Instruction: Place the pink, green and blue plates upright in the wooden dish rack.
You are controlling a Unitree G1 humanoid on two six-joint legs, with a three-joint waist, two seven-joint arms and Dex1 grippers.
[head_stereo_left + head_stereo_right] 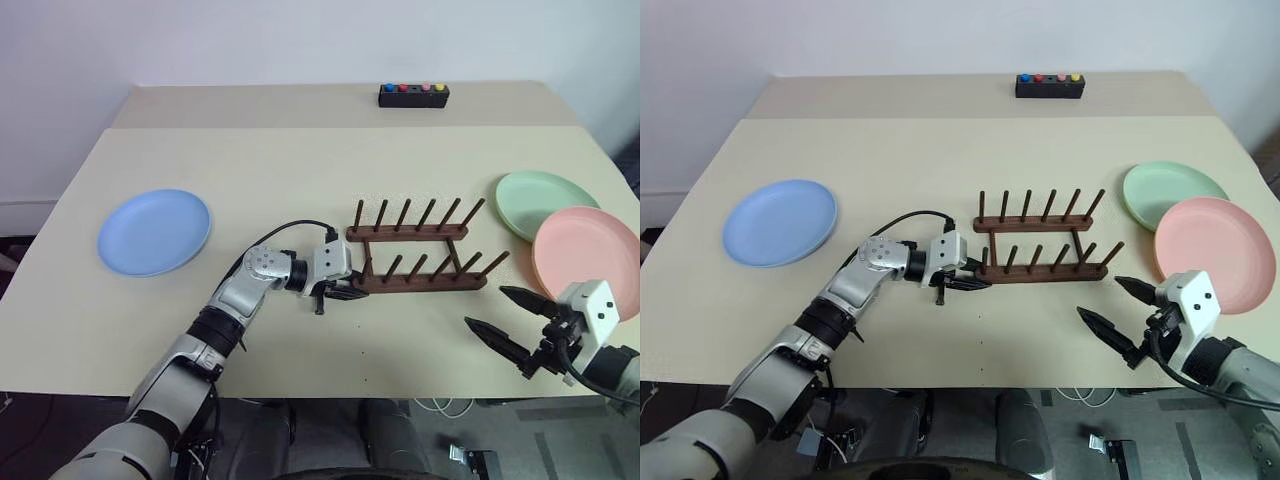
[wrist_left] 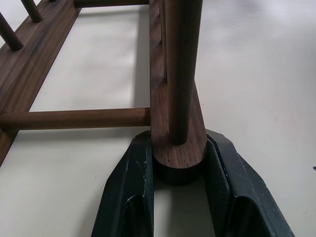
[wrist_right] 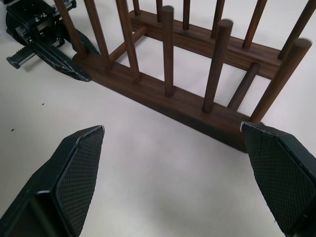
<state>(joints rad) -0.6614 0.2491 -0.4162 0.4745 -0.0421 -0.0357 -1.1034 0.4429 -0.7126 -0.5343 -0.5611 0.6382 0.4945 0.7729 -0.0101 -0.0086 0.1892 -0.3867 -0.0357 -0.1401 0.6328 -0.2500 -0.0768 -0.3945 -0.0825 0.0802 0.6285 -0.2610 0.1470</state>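
Observation:
The dark wooden dish rack (image 1: pixel 420 233) stands empty at the table's middle. My left gripper (image 1: pixel 345 290) is shut on the left end of its near rail, one finger (image 2: pixel 131 177) on each side of the rail end (image 2: pixel 177 155). The blue plate (image 1: pixel 155 232) lies flat at the left. At the right lie the green plate (image 1: pixel 540 200) and the pink plate (image 1: pixel 590 255), the pink one overlapping the green one's near edge. My right gripper (image 1: pixel 487 307) hangs open and empty near the front right, its tips pointing at the rack's right end (image 3: pixel 237 123).
A small black box with coloured buttons (image 1: pixel 413 94) sits at the back of the table. The table's front edge (image 1: pixel 330 385) runs just below both grippers. Bare tabletop lies between the blue plate and the rack.

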